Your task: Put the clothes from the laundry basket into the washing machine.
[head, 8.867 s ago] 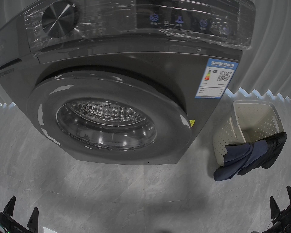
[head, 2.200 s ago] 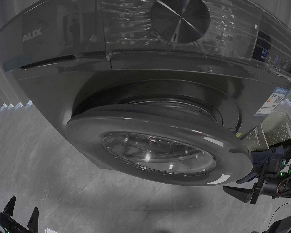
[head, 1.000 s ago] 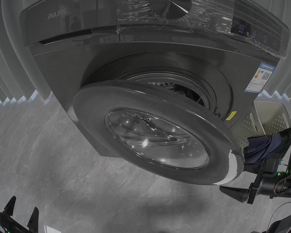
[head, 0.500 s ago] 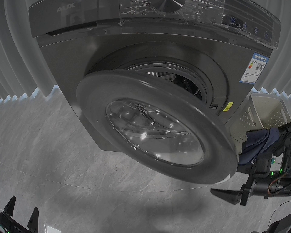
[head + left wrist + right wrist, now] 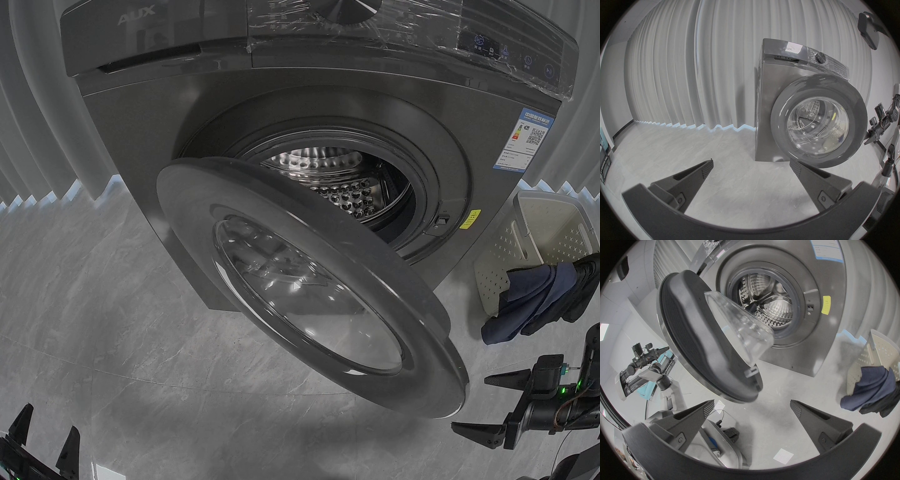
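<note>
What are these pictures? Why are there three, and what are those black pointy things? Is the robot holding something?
This is a robot with two arms, doing laundry. One picture comes from a camera on its head, looking down. The other two come from cameras on its wrists. The black pointy things work like hands: the left end effector and the right end effector. Both are open and hold nothing. In front stands a grey washing machine with its round door open, so you can see the shiny drum. Beside it on the floor is a white laundry basket with dark clothes draped over its rim. The robot should put those clothes into the machine.
</note>
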